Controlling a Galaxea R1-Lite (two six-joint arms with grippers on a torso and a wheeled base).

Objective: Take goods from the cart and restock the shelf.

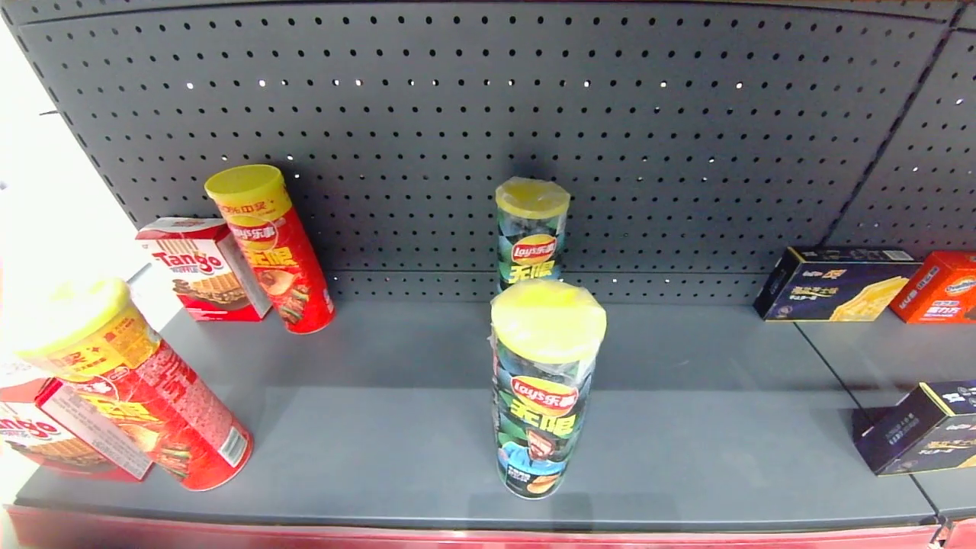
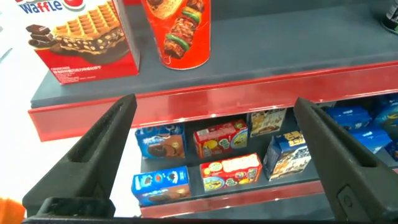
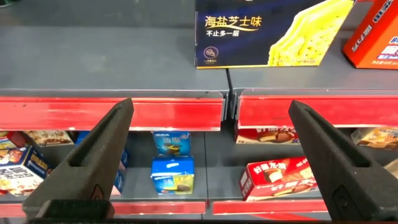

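**Grey shelf (image 1: 724, 427) with open room**

A front green can (image 1: 543, 404) stands upright mid-shelf. A back green can (image 1: 531, 232) stands behind it, bare shelf either side. The left pincer (image 2: 214, 104) and right pincer (image 3: 210, 107) gape wide, empty, facing the shelf's red front edge.

Dark grey pegboard wall (image 1: 488, 114), bright white glare (image 1: 30, 175) leftward

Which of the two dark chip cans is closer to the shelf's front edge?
The front can, standing close to the shelf's front edge. The back can, with the same dark wrap and yellow lid, stands directly behind it against the pegboard.
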